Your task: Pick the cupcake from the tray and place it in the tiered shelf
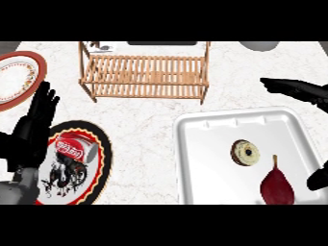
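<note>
Fingers (42, 103) of the left hand (26, 137) are straight and spread, pointing up, holding nothing; it rests at the left edge, partly over a dark-rimmed plate (101, 166) that carries a red can (72, 148) lying on its side. Right hand (305, 91) shows at the right edge above the white tray (202, 158), its fingers extended leftward and empty. On the tray, the cupcake (246, 152) lies near the middle, with a dark red, pointed item (276, 185) just below and right of it. At the back of the marble worktop (141, 120) stands the wooden tiered shelf (146, 71). Another plate (10, 77), red-rimmed, sits top left.
</note>
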Tool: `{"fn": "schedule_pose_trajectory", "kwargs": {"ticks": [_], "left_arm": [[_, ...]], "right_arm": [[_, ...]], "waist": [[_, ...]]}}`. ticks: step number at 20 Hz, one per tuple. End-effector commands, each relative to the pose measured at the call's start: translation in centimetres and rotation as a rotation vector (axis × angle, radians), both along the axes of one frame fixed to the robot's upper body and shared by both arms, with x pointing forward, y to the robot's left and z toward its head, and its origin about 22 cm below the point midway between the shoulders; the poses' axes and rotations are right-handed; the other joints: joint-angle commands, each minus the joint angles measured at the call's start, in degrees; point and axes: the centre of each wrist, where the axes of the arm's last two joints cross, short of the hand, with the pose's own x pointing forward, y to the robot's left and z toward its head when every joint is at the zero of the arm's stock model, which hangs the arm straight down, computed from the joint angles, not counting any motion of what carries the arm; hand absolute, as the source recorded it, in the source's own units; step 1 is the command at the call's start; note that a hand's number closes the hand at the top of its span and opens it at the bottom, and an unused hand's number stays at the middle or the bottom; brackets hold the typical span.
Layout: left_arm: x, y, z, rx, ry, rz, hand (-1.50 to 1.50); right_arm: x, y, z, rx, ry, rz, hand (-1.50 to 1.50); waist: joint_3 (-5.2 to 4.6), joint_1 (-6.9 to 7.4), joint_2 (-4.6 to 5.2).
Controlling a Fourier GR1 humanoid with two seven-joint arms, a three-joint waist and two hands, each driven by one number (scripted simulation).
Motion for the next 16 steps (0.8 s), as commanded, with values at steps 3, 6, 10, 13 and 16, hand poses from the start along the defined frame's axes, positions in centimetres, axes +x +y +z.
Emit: {"fn": "schedule_pose_trajectory", "kwargs": {"ticks": [3,6,10,13,16], "left_arm": [[-0.2,-0.1,0.1,0.007,0.008,0.018,0.0],[0.2,-1.3,1.0,0.001,-0.003,-0.016,0.0],[0.1,0.5,0.3,-0.002,-0.018,0.004,0.0],[-0.1,-1.6,0.8,0.0,0.009,-0.013,0.0],[0.7,0.0,1.4,-0.005,-0.014,-0.001,0.0]], "right_arm": [[-2.5,4.0,5.4,-0.435,-0.208,0.027,-1.5],[-3.5,6.2,3.8,-0.56,-0.218,-0.009,-1.5],[-3.8,9.2,2.1,-0.617,-0.193,-0.062,-1.5],[-4.1,10.4,-0.2,-0.7,-0.192,-0.073,-1.5],[-4.2,10.3,-1.2,-0.802,-0.233,-0.07,-1.5]], "waist": [[-0.12,-0.07,-0.26],[-0.02,-0.06,0.09],[-0.01,0.2,0.37],[0.06,0.25,0.36],[0.07,0.11,0.42]]}}
